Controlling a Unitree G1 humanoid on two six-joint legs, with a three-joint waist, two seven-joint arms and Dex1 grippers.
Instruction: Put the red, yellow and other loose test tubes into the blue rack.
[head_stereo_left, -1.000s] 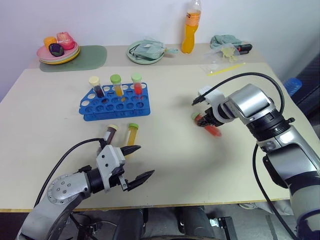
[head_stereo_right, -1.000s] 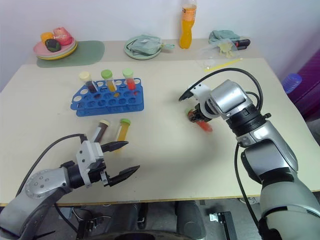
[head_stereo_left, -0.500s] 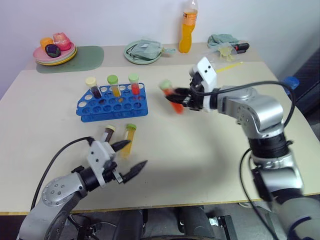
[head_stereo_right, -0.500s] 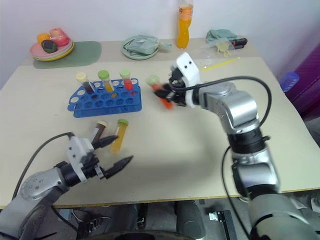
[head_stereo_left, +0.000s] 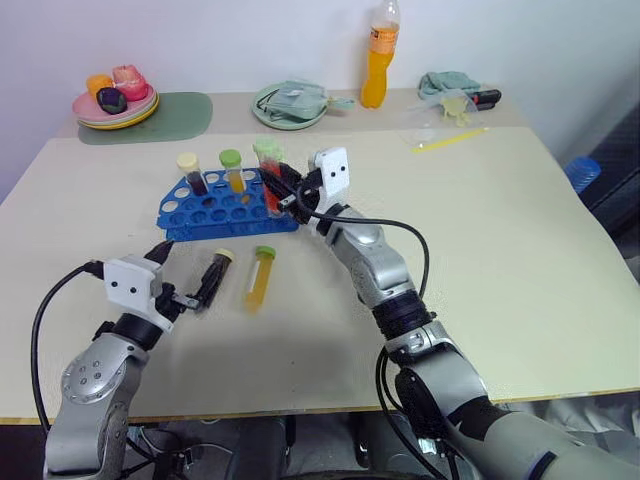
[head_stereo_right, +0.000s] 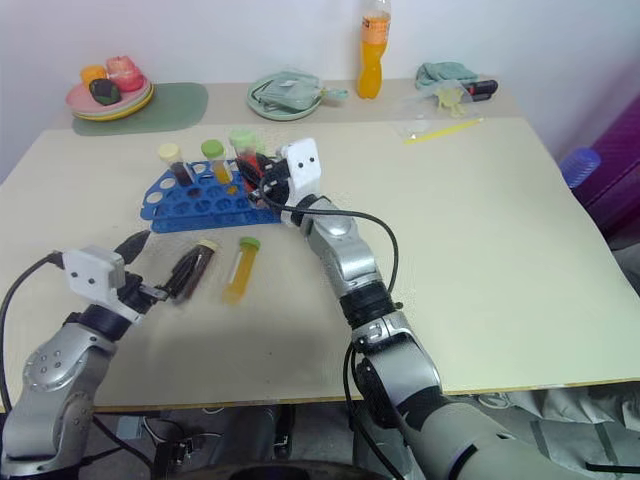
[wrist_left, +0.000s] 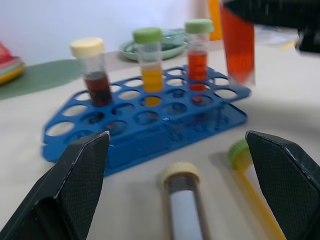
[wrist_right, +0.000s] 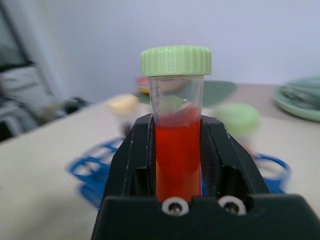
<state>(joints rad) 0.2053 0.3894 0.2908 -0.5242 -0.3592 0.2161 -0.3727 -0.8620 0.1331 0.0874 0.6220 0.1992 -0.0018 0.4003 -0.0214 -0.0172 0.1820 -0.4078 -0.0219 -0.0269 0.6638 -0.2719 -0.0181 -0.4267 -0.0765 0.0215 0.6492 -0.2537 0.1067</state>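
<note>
The blue rack (head_stereo_left: 225, 208) stands at the table's left middle with a cream-capped dark tube (head_stereo_left: 188, 172), a green-capped yellow tube (head_stereo_left: 232, 170) and a green-capped red tube (wrist_left: 198, 47) upright in its back row. My right gripper (head_stereo_left: 288, 190) is shut on another red tube (wrist_right: 177, 145) with a green cap, holding it upright just over the rack's right end. Two loose tubes lie in front of the rack: a dark one (head_stereo_left: 215, 275) with a cream cap and a yellow one (head_stereo_left: 260, 280) with a green cap. My left gripper (head_stereo_left: 176, 274) is open, just left of the dark tube.
Along the back edge are a plate of toy fruit (head_stereo_left: 115, 100) on a green mat (head_stereo_left: 170, 112), a green plate with a cloth (head_stereo_left: 292, 103), an orange bottle (head_stereo_left: 378, 60) and a cloth with small items (head_stereo_left: 452, 88). A yellow straw (head_stereo_left: 450, 138) lies at the back right.
My right gripper carried the red tube from the table's right middle leftward to the rack's right end. My open left gripper swung left and now points at the lying tubes and the rack.
</note>
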